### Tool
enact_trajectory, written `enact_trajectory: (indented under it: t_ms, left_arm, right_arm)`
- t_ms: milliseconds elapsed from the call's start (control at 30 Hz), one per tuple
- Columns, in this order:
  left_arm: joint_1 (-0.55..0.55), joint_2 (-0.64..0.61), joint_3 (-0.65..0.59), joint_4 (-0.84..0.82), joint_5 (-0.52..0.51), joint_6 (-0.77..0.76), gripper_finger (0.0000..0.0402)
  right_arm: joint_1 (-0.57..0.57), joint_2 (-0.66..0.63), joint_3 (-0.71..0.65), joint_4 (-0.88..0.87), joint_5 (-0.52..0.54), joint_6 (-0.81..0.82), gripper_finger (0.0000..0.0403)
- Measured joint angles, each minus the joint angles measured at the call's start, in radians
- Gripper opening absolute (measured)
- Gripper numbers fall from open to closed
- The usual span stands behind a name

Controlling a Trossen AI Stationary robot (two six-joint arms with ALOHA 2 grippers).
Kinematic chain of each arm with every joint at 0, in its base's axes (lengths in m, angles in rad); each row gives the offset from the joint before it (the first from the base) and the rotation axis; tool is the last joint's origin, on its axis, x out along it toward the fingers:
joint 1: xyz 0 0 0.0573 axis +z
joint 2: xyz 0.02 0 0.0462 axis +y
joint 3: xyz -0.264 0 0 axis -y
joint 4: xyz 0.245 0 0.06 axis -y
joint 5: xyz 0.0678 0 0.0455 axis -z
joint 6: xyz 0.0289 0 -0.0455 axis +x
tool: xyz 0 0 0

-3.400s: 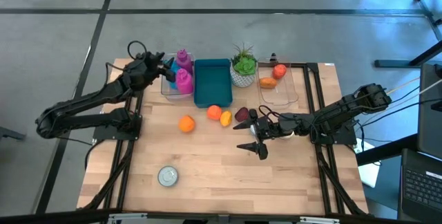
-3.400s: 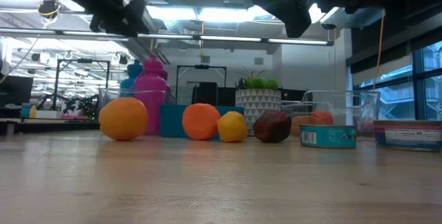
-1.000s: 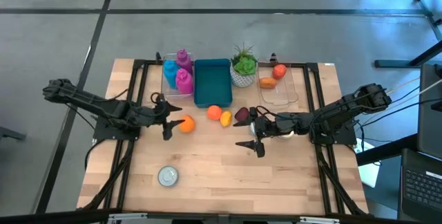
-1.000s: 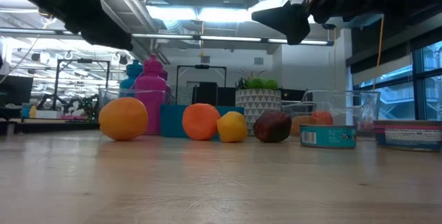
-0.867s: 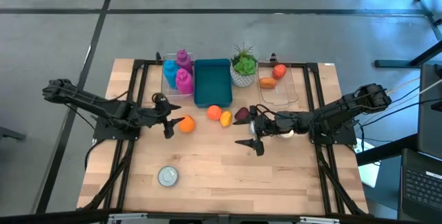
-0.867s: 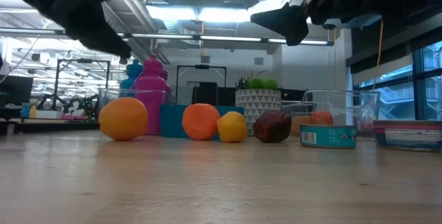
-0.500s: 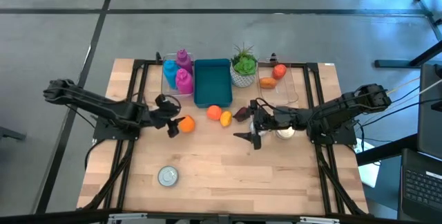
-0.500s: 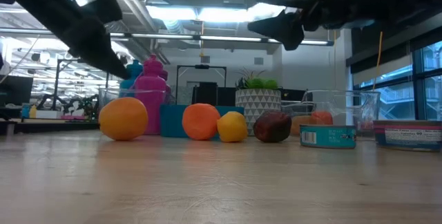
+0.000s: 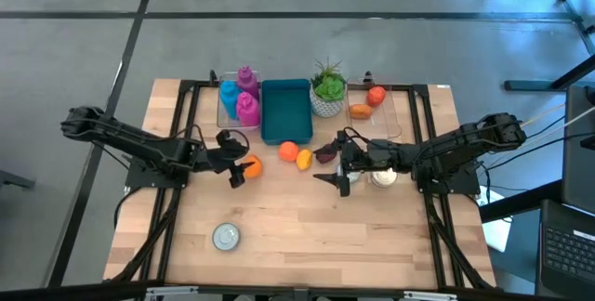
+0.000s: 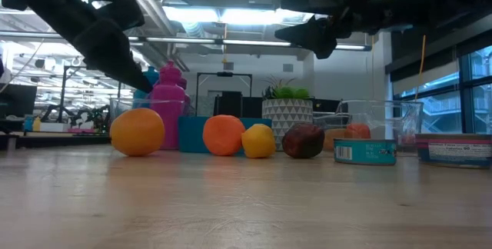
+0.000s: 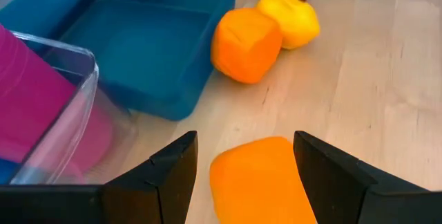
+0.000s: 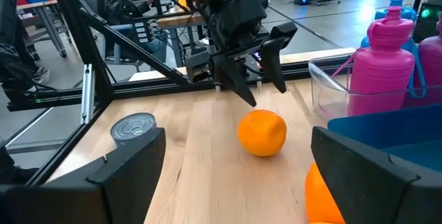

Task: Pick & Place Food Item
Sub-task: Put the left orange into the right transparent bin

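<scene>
An orange [image 9: 251, 164] rests on the wooden table, left of centre. My left gripper [image 9: 238, 167] hangs just left of it and a little above it, slanting down, open. In the left wrist view its two fingers stand on either side of the orange [image 11: 259, 179] without touching it. The right wrist view shows those fingertips [image 12: 250, 98] still above the orange [image 12: 262, 133]. My right gripper [image 9: 335, 178] is open and holds nothing, in the air right of centre, pointing toward the table's left.
A second orange [image 9: 288, 150], a lemon [image 9: 304, 159] and a dark red fruit [image 9: 325, 153] lie before a blue bin [image 9: 284, 111]. Clear bins hold bottles [image 9: 244, 106] and food [image 9: 372, 101]. A potted plant [image 9: 327, 87] and tins [image 9: 226, 236], [image 9: 381, 177] also stand here.
My left gripper has come down and toward the table's near edge, closing in on the orange and tipping further down; its fingers have stayed open. My right gripper has swung a little toward the far edge. The orange has not moved.
</scene>
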Motion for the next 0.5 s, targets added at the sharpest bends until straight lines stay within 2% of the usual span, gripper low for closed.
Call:
enact_trajectory:
  t_ms: [300,500]
  left_arm:
    - [0.000,0.000,0.000,0.011,0.016,0.003,0.0237]
    - [0.000,0.000,0.000,0.009,0.023,-0.008,0.0293]
  right_arm:
    - [0.000,0.000,0.000,-0.005,0.000,0.005,0.0357]
    - [0.000,0.000,0.000,-0.005,0.000,0.006,0.0357]
